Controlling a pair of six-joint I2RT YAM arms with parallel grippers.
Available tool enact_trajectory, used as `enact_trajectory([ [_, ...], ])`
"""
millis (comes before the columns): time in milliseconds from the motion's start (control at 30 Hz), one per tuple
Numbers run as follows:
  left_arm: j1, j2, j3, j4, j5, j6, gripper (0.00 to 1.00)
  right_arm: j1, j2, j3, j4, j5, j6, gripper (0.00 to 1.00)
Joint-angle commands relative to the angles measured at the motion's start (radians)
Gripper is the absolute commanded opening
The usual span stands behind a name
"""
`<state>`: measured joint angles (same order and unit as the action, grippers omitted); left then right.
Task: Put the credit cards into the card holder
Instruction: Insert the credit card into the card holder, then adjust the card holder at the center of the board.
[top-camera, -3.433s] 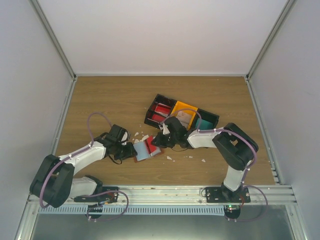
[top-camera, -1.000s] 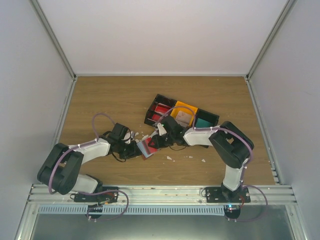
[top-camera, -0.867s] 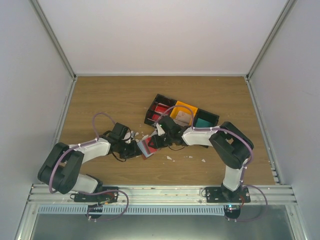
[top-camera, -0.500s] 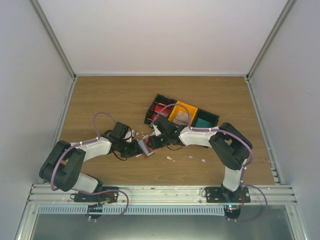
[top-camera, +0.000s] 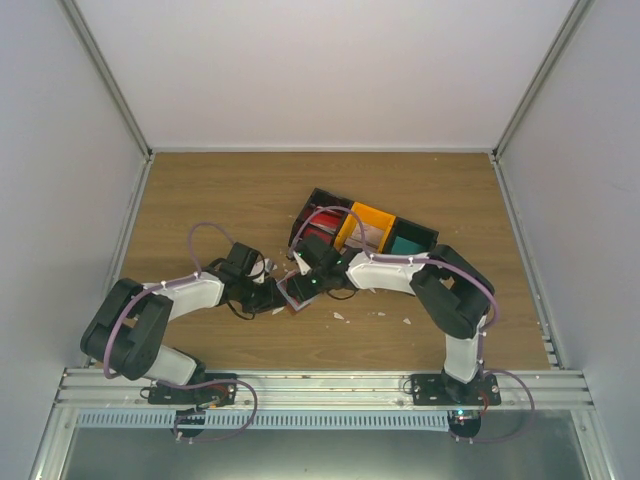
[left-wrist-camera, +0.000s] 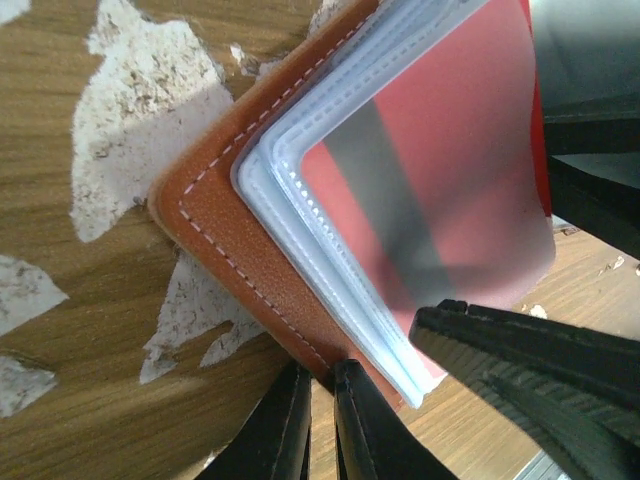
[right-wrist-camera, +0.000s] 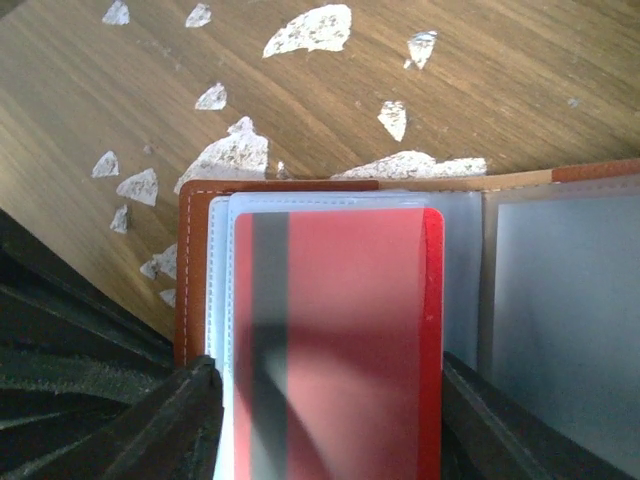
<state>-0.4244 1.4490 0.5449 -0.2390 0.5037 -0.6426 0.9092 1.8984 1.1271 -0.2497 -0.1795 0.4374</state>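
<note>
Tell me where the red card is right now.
The red card lies in a clear sleeve of the open card holder, between the fingers of the right gripper; in the top view that is mid-table, just near-left of the black tray.

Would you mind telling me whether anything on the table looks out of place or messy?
Yes: small white scraps lie scattered on the table around the card holder, some right against its edge, like litter.

Bin tray (top-camera: 371, 211); white scraps (right-wrist-camera: 310, 28) on wooden table (top-camera: 220, 200).
</note>
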Motion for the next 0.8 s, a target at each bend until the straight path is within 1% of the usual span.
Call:
enact_trajectory([
  [0,-0.003,0.028,-0.016,-0.035,-0.119,0.024,0.12,0.011,-0.012,-0.002,-0.093,0.088,0.020,0.59],
  [67,-0.002,0.010,-0.016,-0.046,-0.119,0.022,0.13,0.003,-0.052,-0.007,-0.094,0.116,0.045,0.64],
  [133,-0.003,-0.019,-0.016,-0.058,-0.117,0.021,0.14,-0.006,-0.096,-0.013,-0.094,0.142,0.060,0.67],
  [200,-0.002,-0.050,-0.016,-0.072,-0.113,0.017,0.16,-0.017,-0.145,-0.022,-0.096,0.174,0.074,0.68],
  [300,-0.002,-0.100,-0.016,-0.081,-0.100,0.007,0.18,-0.051,-0.169,-0.039,-0.121,0.241,0.100,0.68],
  [467,-0.001,-0.162,-0.016,-0.056,-0.073,-0.009,0.19,-0.084,-0.139,-0.043,-0.161,0.285,0.079,0.64],
  [633,0.000,-0.159,-0.008,-0.018,-0.045,-0.015,0.20,-0.086,-0.087,-0.028,-0.183,0.320,0.047,0.60],
  [667,0.000,-0.153,-0.007,-0.013,-0.041,-0.017,0.20,-0.087,-0.078,-0.026,-0.185,0.315,0.046,0.58],
  [767,0.000,-0.138,-0.008,0.005,-0.028,-0.018,0.20,-0.087,-0.074,-0.033,-0.180,0.285,0.050,0.46],
])
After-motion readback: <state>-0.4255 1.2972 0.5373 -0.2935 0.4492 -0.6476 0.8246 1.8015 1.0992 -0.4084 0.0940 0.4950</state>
